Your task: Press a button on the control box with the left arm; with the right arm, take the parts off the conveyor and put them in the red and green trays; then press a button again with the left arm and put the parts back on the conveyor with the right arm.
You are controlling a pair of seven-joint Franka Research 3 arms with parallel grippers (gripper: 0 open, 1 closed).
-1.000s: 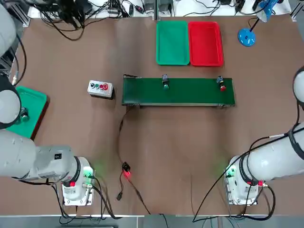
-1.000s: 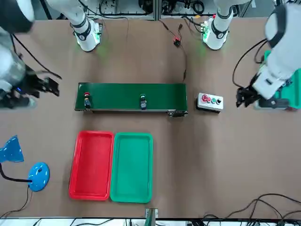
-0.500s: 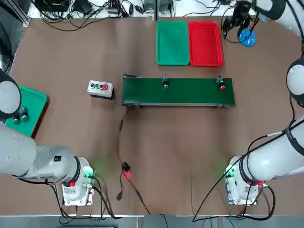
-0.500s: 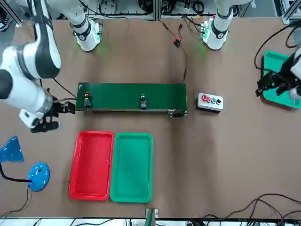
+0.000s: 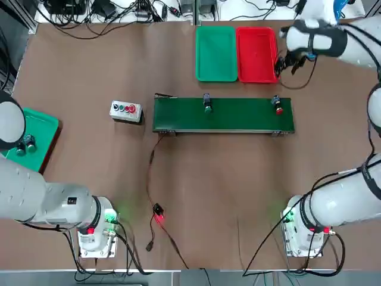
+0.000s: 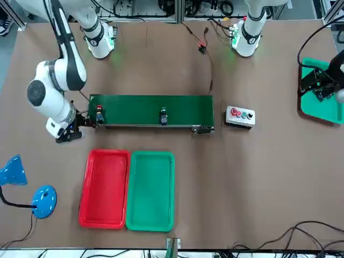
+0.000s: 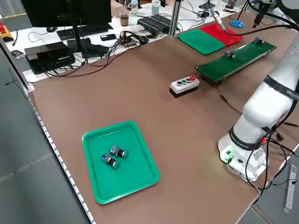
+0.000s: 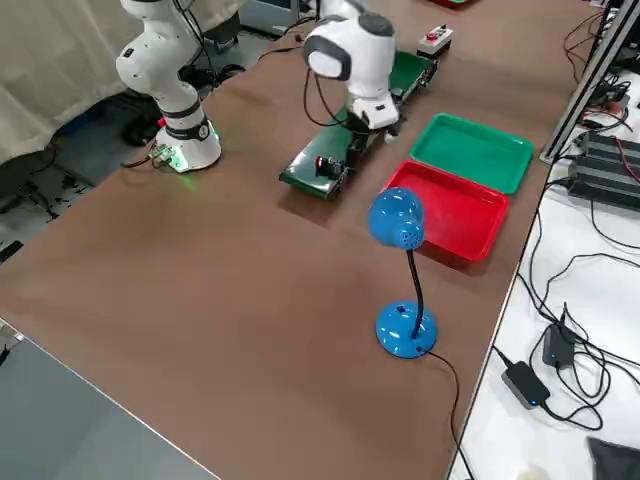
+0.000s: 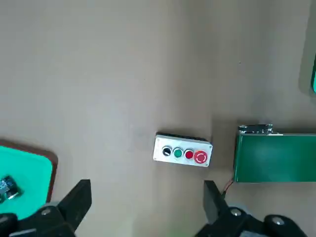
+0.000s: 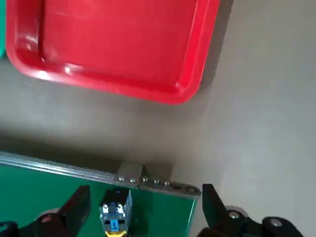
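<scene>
I hold the right tool [image 10: 140,217], fingers spread and empty, above the conveyor [image 5: 223,114] end nearest the red tray [image 5: 257,53], straddling the red-capped part [image 5: 278,108] for pickup; left tool [image 9: 143,212], also spread, waits off beside the control box [image 5: 125,111].

This is a robotics lab. 2 white arms are bolted by their bases [image 5: 95,235] to a wide brown desk [image 5: 89,167], status lights glowing green and red at the mounts. A loose cable trails across the desktop to a short green conveyor [image 5: 223,114] beside a grey control box [image 5: 125,111] with 4 buttons. Past the desk's far edge runs a white bench crowded with a monitor [image 7: 65,14], a keyboard [image 7: 86,30], black electronics boxes [image 7: 46,53] and tangled wiring. A blue desk lamp [image 8: 400,250] stands near the corner, by power supplies [image 8: 525,380] on the white side bench.
</scene>
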